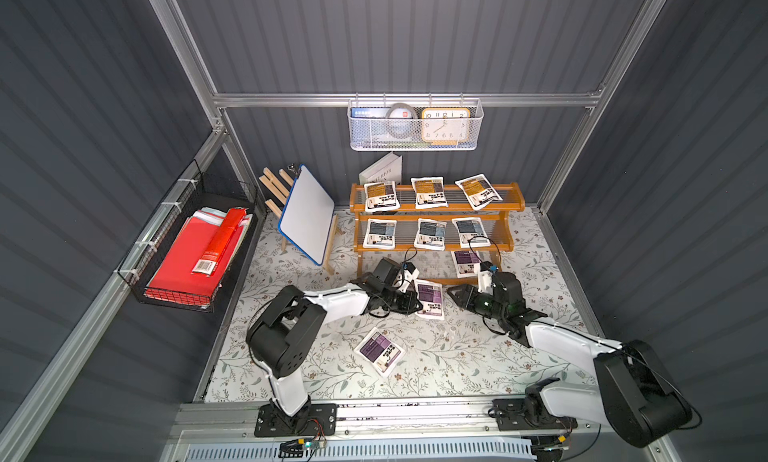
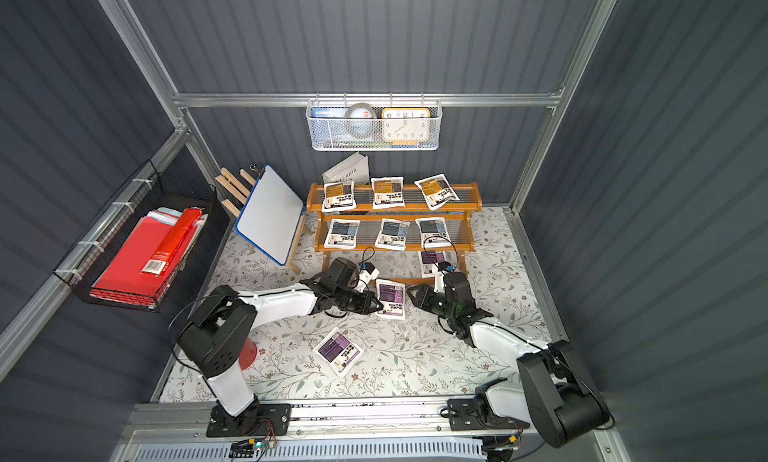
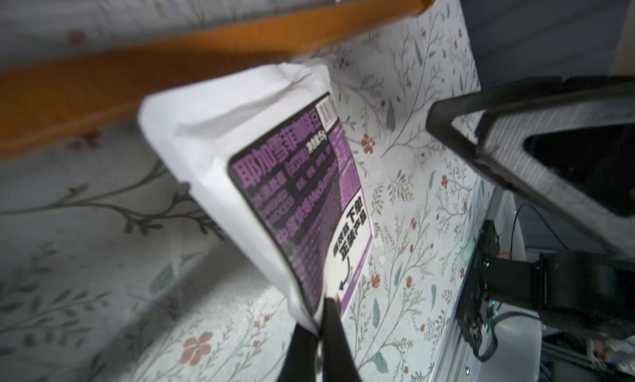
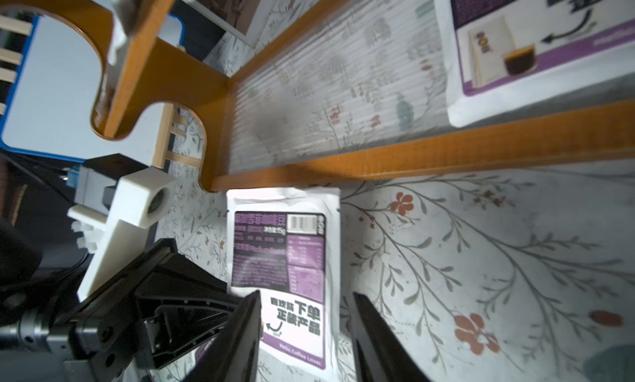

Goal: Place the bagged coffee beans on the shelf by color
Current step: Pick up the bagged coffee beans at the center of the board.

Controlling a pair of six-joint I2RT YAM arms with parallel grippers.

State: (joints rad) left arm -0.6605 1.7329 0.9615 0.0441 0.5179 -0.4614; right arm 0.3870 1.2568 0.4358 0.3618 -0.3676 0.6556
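yellow pouches [image 1: 429,192] on shelf [image 1: 515,200] top, blue-grey pouches [image 1: 431,234] middle, purple pouch [image 1: 465,262] bottom

The left arm [image 1: 336,302] rises from its base at the front rail, bends at the elbow and stretches its white forearm low toward the middle. The left gripper [image 3: 319,316] pinches one edge of a purple pouch [image 3: 275,191], jaws tight together. The right arm [image 1: 561,341] reaches in from the opposite side. The right gripper [image 4: 305,301] faces the left one with jaws parted. Its fingers seem clear of the pouch, though the wrist view is blurred.
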